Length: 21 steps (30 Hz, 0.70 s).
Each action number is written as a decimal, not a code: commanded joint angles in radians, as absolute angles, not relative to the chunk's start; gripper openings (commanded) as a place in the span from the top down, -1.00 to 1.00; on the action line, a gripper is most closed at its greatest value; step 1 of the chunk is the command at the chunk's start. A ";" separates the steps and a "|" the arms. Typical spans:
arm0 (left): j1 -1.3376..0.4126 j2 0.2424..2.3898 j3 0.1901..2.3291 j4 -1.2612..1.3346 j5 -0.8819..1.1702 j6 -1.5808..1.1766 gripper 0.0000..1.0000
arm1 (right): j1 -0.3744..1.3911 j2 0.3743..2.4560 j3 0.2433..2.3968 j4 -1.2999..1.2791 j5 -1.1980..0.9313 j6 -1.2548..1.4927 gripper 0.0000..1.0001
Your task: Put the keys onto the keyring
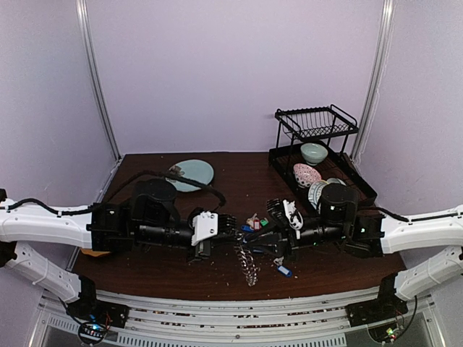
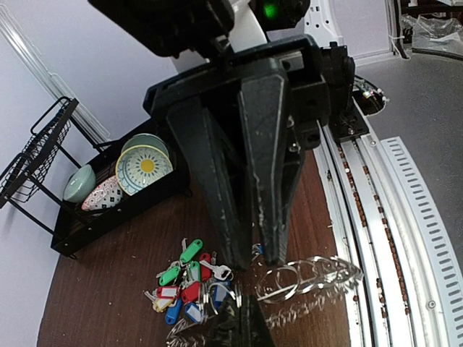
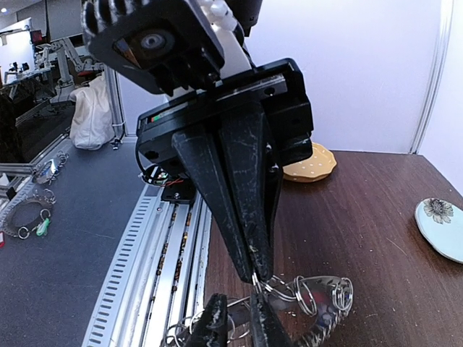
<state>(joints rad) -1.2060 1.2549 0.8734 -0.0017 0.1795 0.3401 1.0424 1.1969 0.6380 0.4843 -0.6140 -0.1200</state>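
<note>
The keyring [image 1: 247, 266] hangs lifted between both arms, above the table's [image 1: 181, 271] front edge. The left gripper [image 2: 253, 256] is clamped tight on its wire and the right gripper [image 3: 257, 276] is parted, with no coil in its grip. This looks like steadying the ring. Next, the free right hand must fetch from the keys [image 2: 189, 283] piled nearby.
</note>
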 commanded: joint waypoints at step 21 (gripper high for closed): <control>-1.201 1.262 0.894 0.106 0.204 0.338 1.00 | 1.047 1.272 0.692 0.558 -0.532 -0.107 0.65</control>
